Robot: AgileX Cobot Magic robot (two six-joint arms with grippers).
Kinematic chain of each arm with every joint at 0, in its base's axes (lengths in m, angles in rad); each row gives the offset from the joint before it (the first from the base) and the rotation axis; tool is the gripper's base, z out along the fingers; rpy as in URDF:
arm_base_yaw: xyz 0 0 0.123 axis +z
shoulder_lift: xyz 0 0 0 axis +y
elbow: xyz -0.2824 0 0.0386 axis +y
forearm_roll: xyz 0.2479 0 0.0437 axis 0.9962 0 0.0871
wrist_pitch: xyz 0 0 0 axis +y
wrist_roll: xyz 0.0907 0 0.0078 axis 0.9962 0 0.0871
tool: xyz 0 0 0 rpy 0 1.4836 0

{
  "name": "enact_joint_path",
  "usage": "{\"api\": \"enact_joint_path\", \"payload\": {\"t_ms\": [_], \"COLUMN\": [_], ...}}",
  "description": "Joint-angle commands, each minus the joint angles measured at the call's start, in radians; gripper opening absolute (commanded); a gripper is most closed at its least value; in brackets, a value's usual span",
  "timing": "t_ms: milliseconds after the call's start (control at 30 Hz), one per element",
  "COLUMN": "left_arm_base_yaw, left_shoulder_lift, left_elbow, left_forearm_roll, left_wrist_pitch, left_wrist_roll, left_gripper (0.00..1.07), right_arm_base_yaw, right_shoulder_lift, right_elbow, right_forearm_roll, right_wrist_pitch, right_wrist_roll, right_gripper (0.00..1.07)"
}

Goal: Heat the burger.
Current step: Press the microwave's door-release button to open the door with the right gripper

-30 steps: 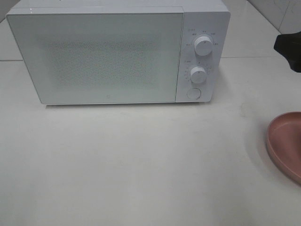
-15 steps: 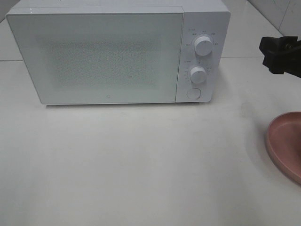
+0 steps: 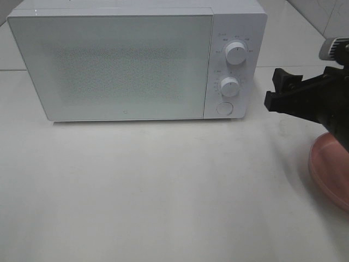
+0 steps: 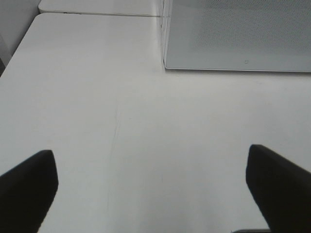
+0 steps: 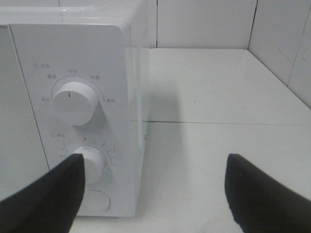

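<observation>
The burger is out of view in every frame. The white microwave (image 3: 109, 60) stands at the back of the table with its door closed. My right gripper (image 3: 274, 90) hovers open just right of the control panel, level with the lower knob (image 3: 229, 87), and nothing is between its fingers. In the right wrist view, the right gripper (image 5: 153, 194) has its dark fingertips (image 5: 43, 199) spread, with the panel's right edge and bare table between them. The left gripper (image 4: 153, 194) is open over bare table in front of the microwave's left corner (image 4: 167, 65).
A round pink plate (image 3: 330, 169) lies at the right table edge, partly covered by the right arm. The upper knob (image 3: 236, 53) and door button (image 3: 224, 108) sit on the panel. A tiled wall rises behind the table (image 5: 218, 82).
The right arm has come in from the right edge, moving left and lower toward the microwave's control panel, and now covers part of the plate. The microwave has not moved.
</observation>
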Motion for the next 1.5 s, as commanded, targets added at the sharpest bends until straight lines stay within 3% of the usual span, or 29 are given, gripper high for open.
{"api": "enact_joint_path", "payload": {"t_ms": [33,400,1033,1500], "left_arm_base_yaw": [-0.001,-0.001,-0.001,-0.001], "left_shoulder_lift": [-0.017,-0.017,-0.017,-0.017], "left_elbow": [-0.001,-0.001,-0.001,-0.001], "left_forearm_roll": [0.001,0.001,0.002,0.002], "left_wrist_pitch": [-0.013,-0.013,-0.013,-0.013], "left_wrist_roll": [-0.002,-0.002,-0.002,-0.002], "left_gripper": [0.98,0.98,0.98,0.98], "right_arm_base_yaw": [0.095,0.200,0.198,0.198], "right_shoulder_lift": [0.074,0.245,0.426,0.452], "right_elbow": [0.001,-0.078,-0.257,-0.278], "right_forearm_roll": [0.068,0.138,0.138,0.173], "right_wrist_pitch": [-0.125,-0.201,-0.219,-0.210], "right_wrist_roll": [-0.022,-0.021,-0.016,0.154], "right_gripper": [0.76,0.76,0.76,0.76]}}
